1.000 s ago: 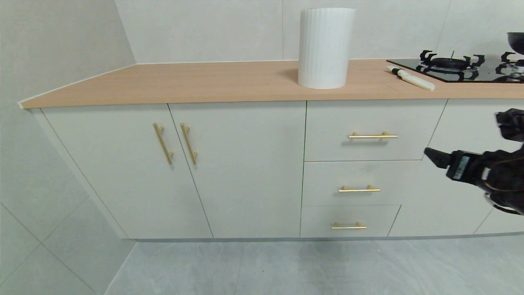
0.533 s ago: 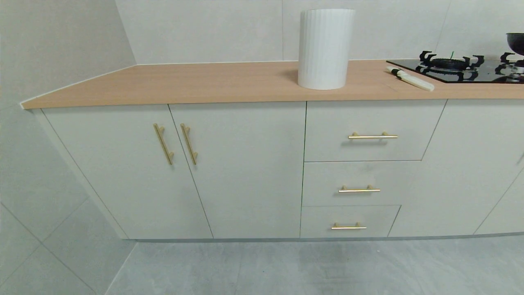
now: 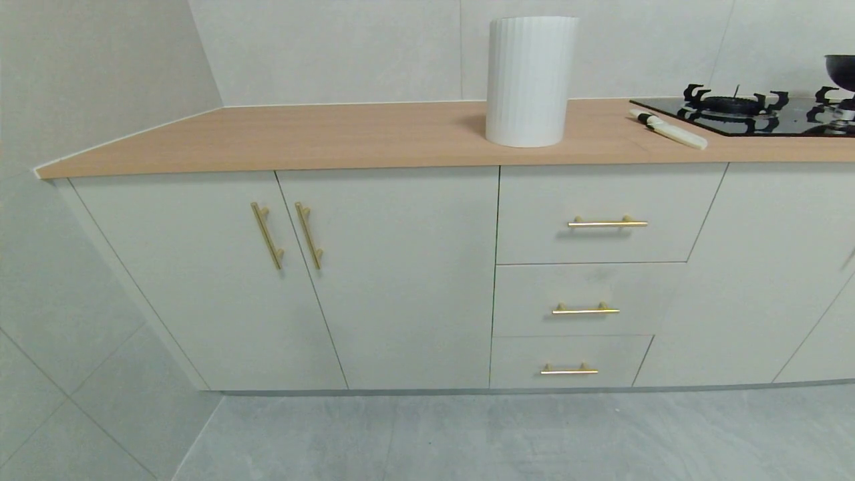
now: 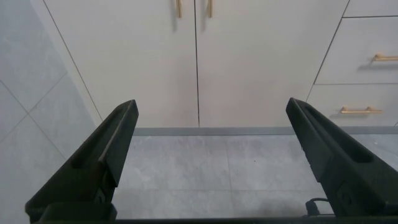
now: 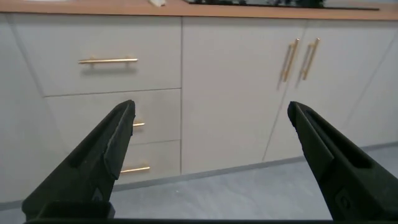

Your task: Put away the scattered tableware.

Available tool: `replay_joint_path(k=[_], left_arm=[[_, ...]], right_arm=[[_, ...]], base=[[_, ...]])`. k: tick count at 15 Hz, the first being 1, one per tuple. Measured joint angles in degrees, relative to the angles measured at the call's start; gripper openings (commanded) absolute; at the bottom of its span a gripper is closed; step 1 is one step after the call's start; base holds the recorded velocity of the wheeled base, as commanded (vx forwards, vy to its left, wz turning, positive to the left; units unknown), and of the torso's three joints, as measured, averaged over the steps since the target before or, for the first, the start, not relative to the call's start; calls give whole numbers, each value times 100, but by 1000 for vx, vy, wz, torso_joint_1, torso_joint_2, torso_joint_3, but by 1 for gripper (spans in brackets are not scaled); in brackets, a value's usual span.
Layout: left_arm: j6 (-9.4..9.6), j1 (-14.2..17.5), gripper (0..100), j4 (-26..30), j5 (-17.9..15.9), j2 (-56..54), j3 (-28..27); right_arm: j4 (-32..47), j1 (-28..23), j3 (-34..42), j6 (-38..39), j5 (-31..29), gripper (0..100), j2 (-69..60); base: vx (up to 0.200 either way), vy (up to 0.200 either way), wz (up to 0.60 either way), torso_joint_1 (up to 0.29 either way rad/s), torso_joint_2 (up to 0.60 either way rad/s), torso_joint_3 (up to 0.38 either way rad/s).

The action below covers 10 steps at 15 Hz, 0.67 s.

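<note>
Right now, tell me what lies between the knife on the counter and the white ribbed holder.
Nothing visible does. The knife lies beside the stove, and only bare countertop separates it from the white ribbed holder.

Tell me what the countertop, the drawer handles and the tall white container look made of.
Countertop: wood or wood-look laminate, matte; faint grain lines in a tan surface.
Drawer handles: probably metal in a brass or gold finish; thin bars with bright highlights.
Tall white container: ceramic or plastic, matte; vertical ribbing, nothing settles which.
</note>
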<state>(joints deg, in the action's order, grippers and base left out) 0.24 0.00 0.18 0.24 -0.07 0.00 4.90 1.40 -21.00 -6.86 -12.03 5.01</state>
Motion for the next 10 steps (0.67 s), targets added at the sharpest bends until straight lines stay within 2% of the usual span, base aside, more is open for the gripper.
replay_joint_path(k=[3, 6, 10], left_arm=[[0, 0, 100, -2, -2, 0, 0], [2, 0, 100, 0, 0, 0, 0], [0, 0, 100, 0, -2, 0, 0]], right_arm=[[-30, -94, 601, 185, 297, 100, -380], [-256, -105, 1287, 475, 1009, 100, -485], [-772, -110, 1975, 596, 1187, 100, -514]], base=[[0, 0, 0, 0, 0, 0], [0, 0, 0, 0, 0, 0], [0, 0, 0, 0, 0, 0]])
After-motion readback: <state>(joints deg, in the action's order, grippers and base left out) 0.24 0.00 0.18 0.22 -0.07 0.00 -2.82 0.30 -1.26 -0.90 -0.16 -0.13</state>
